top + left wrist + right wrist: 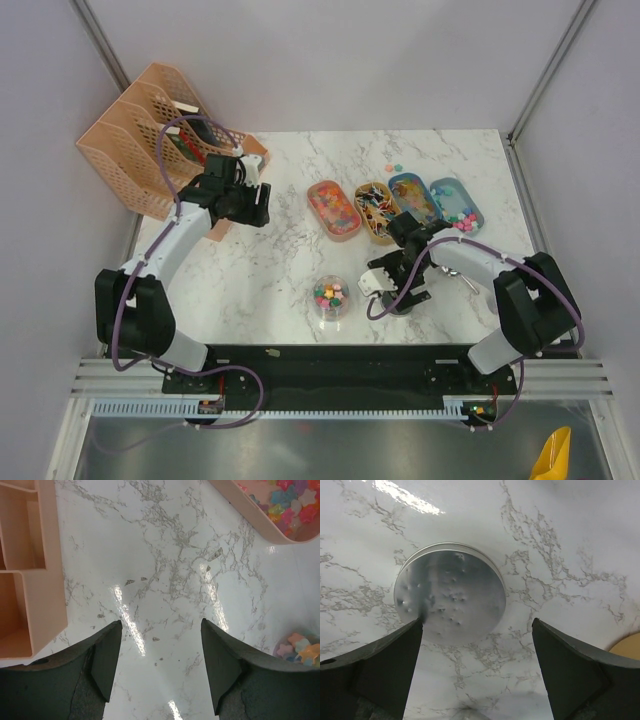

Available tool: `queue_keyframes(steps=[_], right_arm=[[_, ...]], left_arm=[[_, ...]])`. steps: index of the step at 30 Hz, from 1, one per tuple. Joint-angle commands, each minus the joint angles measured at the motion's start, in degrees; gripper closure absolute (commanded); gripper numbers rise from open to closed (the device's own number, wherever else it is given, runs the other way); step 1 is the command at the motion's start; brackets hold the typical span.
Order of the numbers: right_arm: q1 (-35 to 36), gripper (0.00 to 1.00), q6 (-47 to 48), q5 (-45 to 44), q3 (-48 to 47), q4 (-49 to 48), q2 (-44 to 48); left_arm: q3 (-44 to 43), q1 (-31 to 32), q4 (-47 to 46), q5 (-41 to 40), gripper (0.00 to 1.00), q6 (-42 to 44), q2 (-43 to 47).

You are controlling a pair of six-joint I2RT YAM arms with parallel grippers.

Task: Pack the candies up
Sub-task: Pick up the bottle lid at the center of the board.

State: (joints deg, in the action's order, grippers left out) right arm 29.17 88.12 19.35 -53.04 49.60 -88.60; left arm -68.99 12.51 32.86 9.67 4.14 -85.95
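Left gripper (160,630): released, over white marble table (165,555).
Right gripper (477,623): released (fingers wide), above round grey lid (451,592).

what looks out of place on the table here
A few loose candies lie on the bare marble beyond the row of oval trays, outside any container, as if spilled. The grey lid lies flat on the table, off the jar, below the open right claw.
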Motion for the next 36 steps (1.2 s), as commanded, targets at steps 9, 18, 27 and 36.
queue_keyframes(steps=[9, 18, 27, 36], right_arm=[[2.2, 0.02, 3.5, 0.4, 1.0, 3.0, 0.7], [3.2, 0.02, 2.7, -0.5, 1.2, 2.1, -0.7], [4.1, 0.02, 2.4, -0.2, 3.7, 2.1, 2.0], [4.9, 0.02, 1.5, -0.4, 4.0, 2.0, 2.2]], left_arm=[[-0.8, 0.0, -1.3, 1.5, 0.28, 1.0, 1.8], [-0.9, -0.1, -1.3, 1.4, 0.28, 1.2, 1.7], [-0.7, -0.1, -1.5, 1.4, 0.28, 1.2, 1.5], [-0.7, -0.1, -1.7, 1.8, 0.28, 0.9, 1.0]])
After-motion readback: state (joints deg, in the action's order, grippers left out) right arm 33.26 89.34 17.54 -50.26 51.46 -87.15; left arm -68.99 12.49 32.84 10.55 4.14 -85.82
